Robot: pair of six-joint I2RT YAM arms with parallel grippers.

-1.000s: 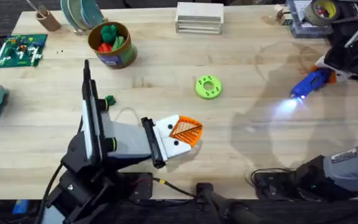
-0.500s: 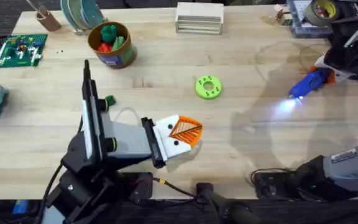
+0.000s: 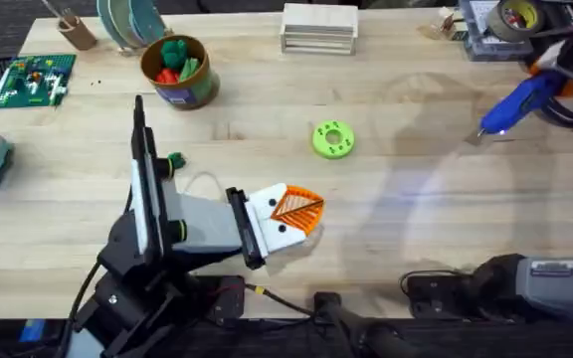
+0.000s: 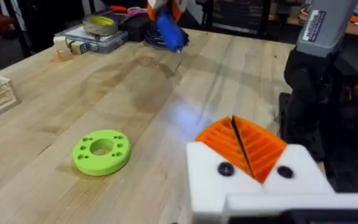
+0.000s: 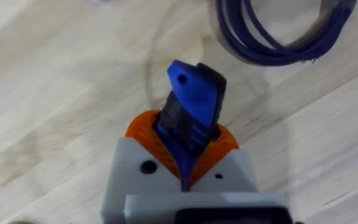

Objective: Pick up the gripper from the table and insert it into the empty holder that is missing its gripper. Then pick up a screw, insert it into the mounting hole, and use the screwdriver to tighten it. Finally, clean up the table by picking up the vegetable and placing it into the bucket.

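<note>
— Right, closest in, the left claw (image 3: 304, 212) lies low over the counter (image 3: 416, 219), its two orange ribbed pads (image 4: 263, 146) pressed flat together with just a dark seam between them. Nothing in it that I can see.

— Closed tight and empty, agreed. Just beside that arm sits the vegetable (image 3: 175, 161), a tiny dark green piece lying on the wood.

— A little farther out is the bright green holed disc (image 3: 333, 139), flat on the counter, near the left claw but apart from it.

— And beyond that, at the far left, the bucket (image 3: 179, 72): a round brown-gold can with a blue band, red and green toys poking out of the top.

— Now the far right corner. The right claw (image 3: 565, 84) has the screwdriver (image 3: 520, 99) clamped between its orange pads. The wrist view shows the jaws closed around the dark collar, with the blue handle (image 5: 191, 99) sticking out past the fingertips.

— So it's in the claw, off the counter, tilted, with the working end pointing down toward the middle of the counter. Thick, cylindrical, bright blue. The left wrist view picks it up too, far across the counter, near the roll of tape (image 4: 99, 23).

— Compared with a second ago?

— It's higher and farther back. The bright patch of light under its tip has gone faint. The left claw, disc, vegetable and bucket haven't budged.
</note>
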